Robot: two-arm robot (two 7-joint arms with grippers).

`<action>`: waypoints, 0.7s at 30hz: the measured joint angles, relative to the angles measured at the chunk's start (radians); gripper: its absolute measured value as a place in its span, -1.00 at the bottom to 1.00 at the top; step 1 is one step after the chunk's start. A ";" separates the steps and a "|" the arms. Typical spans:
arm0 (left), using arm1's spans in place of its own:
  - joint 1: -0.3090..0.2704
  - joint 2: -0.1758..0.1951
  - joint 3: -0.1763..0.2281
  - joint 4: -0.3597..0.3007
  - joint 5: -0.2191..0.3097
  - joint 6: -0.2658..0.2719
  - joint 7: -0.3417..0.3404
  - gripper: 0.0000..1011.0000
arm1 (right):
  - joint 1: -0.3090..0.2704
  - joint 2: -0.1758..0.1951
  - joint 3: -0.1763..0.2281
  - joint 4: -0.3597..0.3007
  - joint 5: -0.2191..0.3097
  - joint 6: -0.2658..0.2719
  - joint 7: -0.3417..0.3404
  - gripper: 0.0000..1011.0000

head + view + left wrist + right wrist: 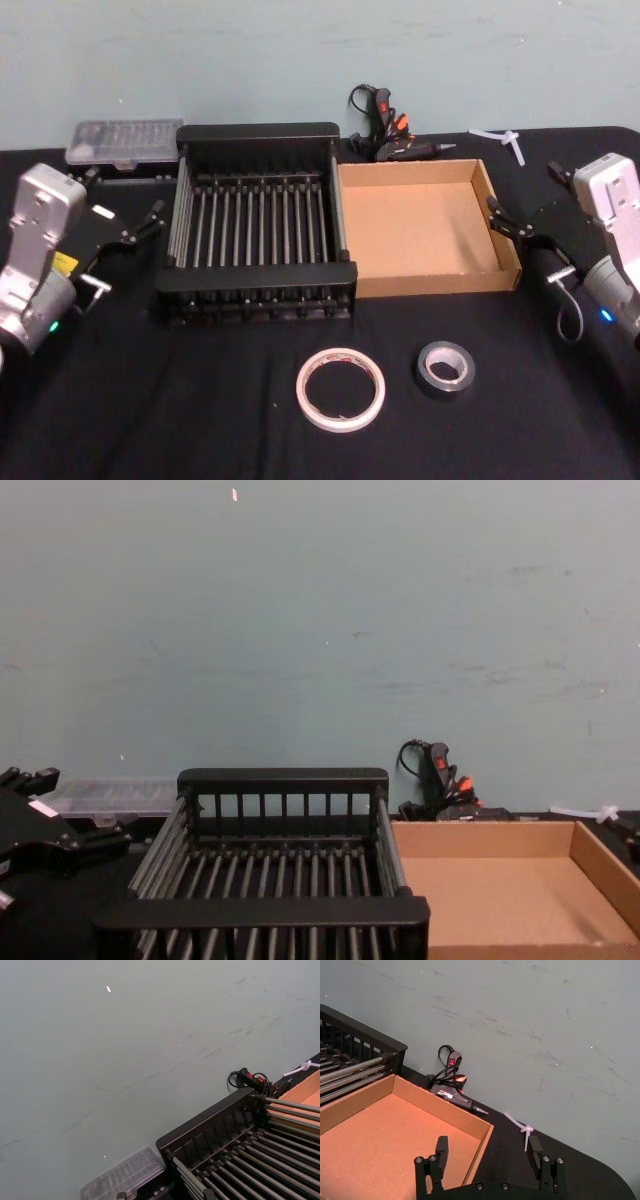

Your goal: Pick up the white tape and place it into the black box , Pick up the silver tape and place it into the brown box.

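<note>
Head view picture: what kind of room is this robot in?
Probably a workshop or lab: a table under black cloth against a scuffed wall, a glue gun, and a clear tool case at the back.

A black-covered tabletop (pixel 150 400) is seen carrying the black box (pixel 258 285) touching the brown box (pixel 428 280) beside it. Nearer the front, the white tape (pixel 340 389) and silver tape (pixel 445 367) lie flat, slightly apart.
</note>
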 joint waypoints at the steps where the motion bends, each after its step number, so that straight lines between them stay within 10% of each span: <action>1: 0.000 0.000 0.000 0.000 0.000 0.000 0.000 0.98 | 0.000 0.000 0.000 0.000 0.000 0.000 0.000 0.98; 21: 0.000 0.000 0.000 0.000 0.000 0.000 0.000 0.98 | 0.000 0.000 0.000 0.000 0.000 0.000 0.000 0.98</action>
